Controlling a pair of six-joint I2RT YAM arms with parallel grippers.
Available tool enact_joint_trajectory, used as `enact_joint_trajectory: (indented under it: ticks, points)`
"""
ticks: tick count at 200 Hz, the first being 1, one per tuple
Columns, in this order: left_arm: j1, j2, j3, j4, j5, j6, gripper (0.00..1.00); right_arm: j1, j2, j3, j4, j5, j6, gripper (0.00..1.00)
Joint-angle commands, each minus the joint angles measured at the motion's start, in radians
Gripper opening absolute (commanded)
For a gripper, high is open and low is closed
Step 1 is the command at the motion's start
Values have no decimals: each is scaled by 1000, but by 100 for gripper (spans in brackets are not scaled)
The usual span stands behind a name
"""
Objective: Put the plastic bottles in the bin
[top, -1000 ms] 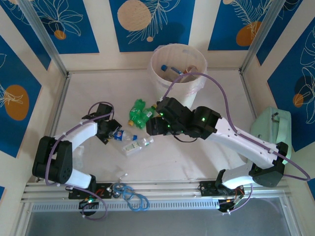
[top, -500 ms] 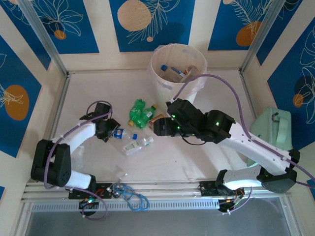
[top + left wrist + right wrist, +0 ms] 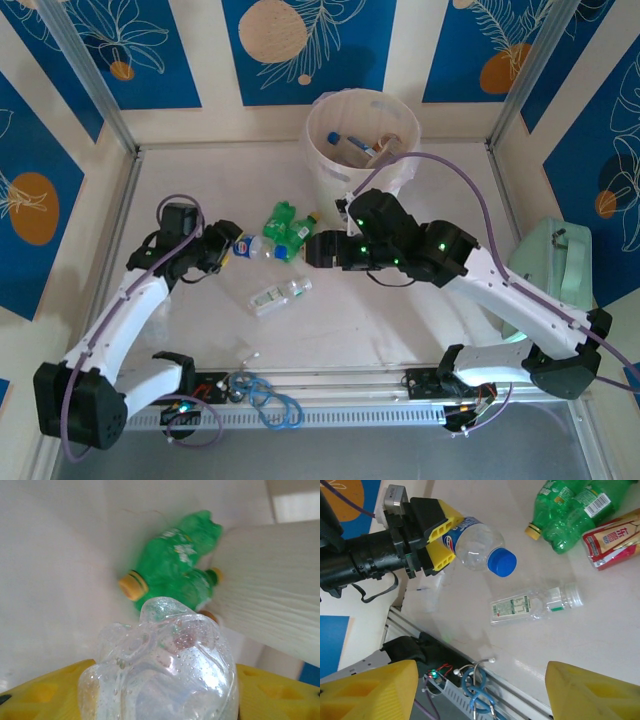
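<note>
My left gripper (image 3: pixel 226 250) (image 3: pixel 439 536) is shut on a clear plastic bottle (image 3: pixel 250 246) (image 3: pixel 476 544) (image 3: pixel 160 670) with a blue label and a blue cap, held off the table. Just beyond it lie two green bottles (image 3: pixel 285 228) (image 3: pixel 170 570) (image 3: pixel 570 507), with a red-and-tan packet (image 3: pixel 615 540) beside them. A clear bottle with a green-and-white label (image 3: pixel 280 295) (image 3: pixel 535 605) lies flat on the table. My right gripper (image 3: pixel 318 250) (image 3: pixel 480 695) hovers open above the table with nothing between its fingers. The bin (image 3: pixel 335 175) stands at the back with bottles inside.
A mint-green case (image 3: pixel 555 260) stands at the right edge. A blue looped cable (image 3: pixel 272 402) (image 3: pixel 481 690) lies on the rail at the near edge. Metal frame posts rise at both back corners.
My left gripper closed on the blue-labelled bottle and carried it almost straight up. The right arm shifted slightly and stayed open.
</note>
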Motion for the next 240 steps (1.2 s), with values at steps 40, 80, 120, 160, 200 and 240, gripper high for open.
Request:
enact_joint_trajectory:
  ticks: [40,80,120,160,200,240]
  points:
    - [5,-101,50,115,216,-109,59,-7,72,41,71,-116,-1,60]
    - [-18,-102,80,162,275,-116,59,-5,122,68,100,-146,-7,54]
    - [-29,-99,92,172,287,-110,58,-9,146,94,108,-157,-8,53]
    - [-56,-82,113,190,311,-95,58,-28,162,107,117,-176,-9,47]
    - [-64,-76,116,216,332,-89,58,-40,173,118,121,-183,-11,42]
    - [-67,-71,119,204,337,-75,57,-42,178,135,109,-177,-19,41]
